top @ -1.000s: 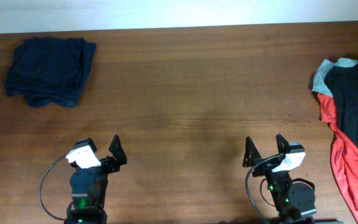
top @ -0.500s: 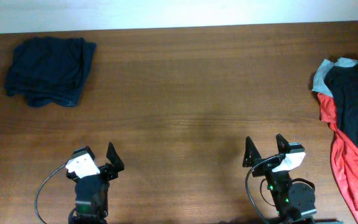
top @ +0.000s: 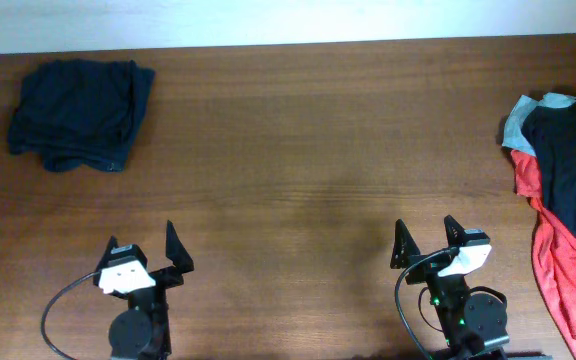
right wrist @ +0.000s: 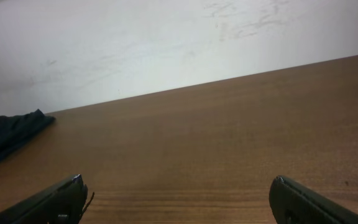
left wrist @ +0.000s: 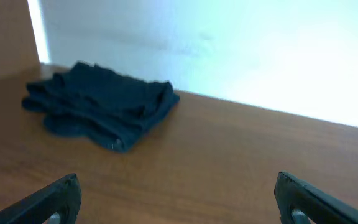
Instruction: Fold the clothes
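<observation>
Both wide open and empty: left hand (top: 141,238) and right hand (top: 426,224), near 8 and 4 o'clock. Dark navy fabric shorts (top: 80,113) lie bunched at 10 o'clock on the brown wooden surface (top: 298,150). Guessing left is drawing back to rest; left hand needs a long reach.

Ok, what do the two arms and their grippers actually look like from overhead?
The left gripper and right gripper each have two black pointed fingers with a white block behind them, on black arms. A thin black cable loops beside each base. Small green lights show on the right arm only.
</observation>
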Motion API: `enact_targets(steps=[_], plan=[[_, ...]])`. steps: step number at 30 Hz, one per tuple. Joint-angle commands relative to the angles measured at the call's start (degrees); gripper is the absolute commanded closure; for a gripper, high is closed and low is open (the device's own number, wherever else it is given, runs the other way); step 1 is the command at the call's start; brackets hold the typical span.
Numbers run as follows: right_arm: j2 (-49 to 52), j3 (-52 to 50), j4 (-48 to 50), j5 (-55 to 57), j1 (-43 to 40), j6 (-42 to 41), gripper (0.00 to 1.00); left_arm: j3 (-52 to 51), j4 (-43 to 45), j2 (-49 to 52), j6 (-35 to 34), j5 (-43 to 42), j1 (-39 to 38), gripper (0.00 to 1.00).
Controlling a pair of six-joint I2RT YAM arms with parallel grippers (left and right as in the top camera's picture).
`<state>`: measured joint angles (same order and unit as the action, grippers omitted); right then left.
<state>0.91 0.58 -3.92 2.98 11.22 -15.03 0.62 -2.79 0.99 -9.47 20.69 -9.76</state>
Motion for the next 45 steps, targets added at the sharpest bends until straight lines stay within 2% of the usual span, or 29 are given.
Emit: enact_targets(steps=[1,45], plan=[[-0.4,-0.3,-0.5,0.5,-0.4,-0.5,0.01,-0.1,-0.4,-0.7,2.5,1.0,-0.3,0.01],[-0.4,-0.3,-0.5,0.5,-0.4,-0.5,0.01,-0.1,-0.3,-0.7,2.5,-0.3,-0.3,0.01]])
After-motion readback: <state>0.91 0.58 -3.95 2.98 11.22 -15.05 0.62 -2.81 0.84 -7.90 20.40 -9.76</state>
